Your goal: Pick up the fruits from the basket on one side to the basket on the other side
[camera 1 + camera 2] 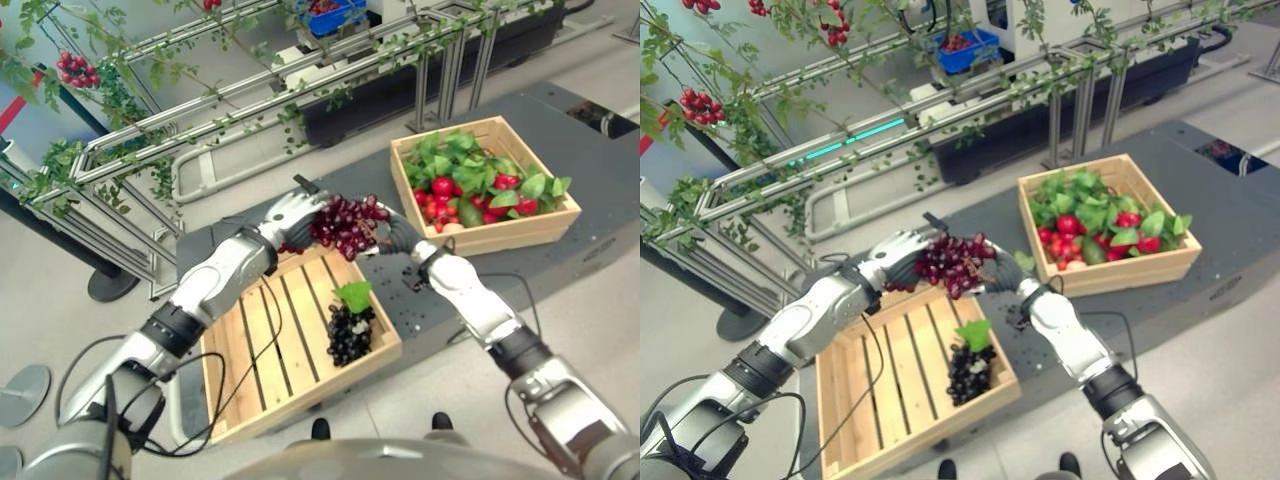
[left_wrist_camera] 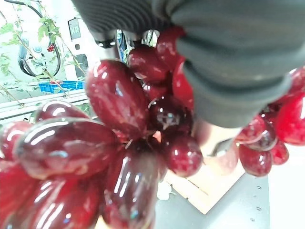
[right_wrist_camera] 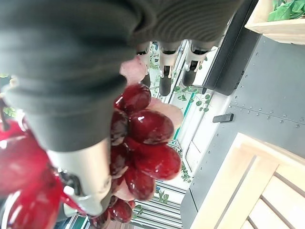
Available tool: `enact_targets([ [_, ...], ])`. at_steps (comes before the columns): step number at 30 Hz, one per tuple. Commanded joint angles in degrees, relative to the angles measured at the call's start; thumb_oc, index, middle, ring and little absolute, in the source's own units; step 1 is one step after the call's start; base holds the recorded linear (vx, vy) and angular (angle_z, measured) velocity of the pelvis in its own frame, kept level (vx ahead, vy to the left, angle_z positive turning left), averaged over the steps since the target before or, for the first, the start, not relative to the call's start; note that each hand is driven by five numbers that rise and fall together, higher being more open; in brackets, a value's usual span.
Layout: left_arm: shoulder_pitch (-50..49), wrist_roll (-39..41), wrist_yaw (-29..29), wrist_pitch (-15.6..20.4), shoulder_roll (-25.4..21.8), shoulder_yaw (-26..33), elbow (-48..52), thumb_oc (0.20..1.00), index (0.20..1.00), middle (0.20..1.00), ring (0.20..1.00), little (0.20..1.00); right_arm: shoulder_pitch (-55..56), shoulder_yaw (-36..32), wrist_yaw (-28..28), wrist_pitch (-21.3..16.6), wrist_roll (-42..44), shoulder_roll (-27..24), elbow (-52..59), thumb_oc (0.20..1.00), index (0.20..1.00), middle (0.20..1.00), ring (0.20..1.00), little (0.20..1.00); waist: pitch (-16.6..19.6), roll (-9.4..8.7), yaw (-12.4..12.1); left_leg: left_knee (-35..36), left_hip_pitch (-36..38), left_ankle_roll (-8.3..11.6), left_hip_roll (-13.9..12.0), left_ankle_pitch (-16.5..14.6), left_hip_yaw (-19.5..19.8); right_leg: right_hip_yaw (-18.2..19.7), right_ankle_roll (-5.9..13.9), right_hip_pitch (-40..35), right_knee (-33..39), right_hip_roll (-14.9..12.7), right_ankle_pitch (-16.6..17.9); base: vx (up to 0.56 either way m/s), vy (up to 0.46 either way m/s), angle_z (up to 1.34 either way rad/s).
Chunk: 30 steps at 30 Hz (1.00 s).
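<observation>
A bunch of red grapes hangs in the air above the far edge of the near wooden crate. My left hand curls round the bunch from the left. From the right, my right hand reaches to it with its fingers open. In the left wrist view the grapes sit tight against the palm. A dark grape bunch with a green leaf lies in the near crate. The far crate holds red fruits and green leaves.
Both crates rest on a dark grey platform. Behind it run metal rails with vines and red berries, and a blue bin stands at the back. A round stand base sits on the floor at the left.
</observation>
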<state>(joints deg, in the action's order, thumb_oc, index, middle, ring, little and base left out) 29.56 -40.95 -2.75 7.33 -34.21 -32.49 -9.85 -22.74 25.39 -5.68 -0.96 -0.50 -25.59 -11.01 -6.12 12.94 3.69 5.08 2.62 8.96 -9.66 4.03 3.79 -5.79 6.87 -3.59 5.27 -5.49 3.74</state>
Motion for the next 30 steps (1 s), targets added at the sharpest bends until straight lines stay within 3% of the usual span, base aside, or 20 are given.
enact_targets([
  [1,3.57,0.0,2.89,0.38,-1.2,5.23,1.07,0.2,0.2,0.2,0.2,0.2,-2.2,-1.14,0.01,-3.51,0.68,2.0,5.78,1.0,1.0,1.0,1.0,1.0,3.34,-4.62,0.21,-4.49,-2.77,-2.7,3.01,-3.26,-0.96,0.52,-2.79,-0.66,-6.37,2.83,-11.29,0.0,0.0,0.0],
  [11,3.65,-1.52,3.53,0.26,-0.69,5.04,-1.17,0.2,0.2,0.2,0.2,0.2,-0.36,-5.21,0.21,-4.91,2.08,0.17,14.92,1.0,1.0,1.0,1.0,1.0,3.15,-4.9,0.73,-4.77,-3.1,-2.82,3.05,-2.99,-1.01,0.7,-2.78,-0.27,-6.62,2.89,-10.93,0.0,0.0,0.0],
  [22,5.34,-4.02,3.01,-0.66,-2.45,5.71,-6.42,0.2,0.2,0.2,0.2,0.2,11.87,-16.29,-0.45,-6.03,3.3,-5.56,21.23,1.0,1.0,1.0,1.0,1.0,2.82,-5.43,2.47,-4.65,-2.78,-2.78,2.89,-3.52,-1.34,0.83,-2.44,0.04,-6.88,3.02,-11.24,0.0,0.0,0.0],
  [30,4.43,-4.16,3.43,-0.67,-1.8,6.35,-5.38,0.2,0.2,0.2,0.2,0.2,11.77,-15.76,-0.91,-6.33,3.07,-4.68,21.31,1.0,1.0,1.0,1.0,1.0,2.93,-5.55,2.31,-4.81,-2.83,-2.89,2.9,-3.6,-1.33,1.01,-2.54,0.13,-6.96,3.1,-11.3,0.0,0.0,0.0],
])
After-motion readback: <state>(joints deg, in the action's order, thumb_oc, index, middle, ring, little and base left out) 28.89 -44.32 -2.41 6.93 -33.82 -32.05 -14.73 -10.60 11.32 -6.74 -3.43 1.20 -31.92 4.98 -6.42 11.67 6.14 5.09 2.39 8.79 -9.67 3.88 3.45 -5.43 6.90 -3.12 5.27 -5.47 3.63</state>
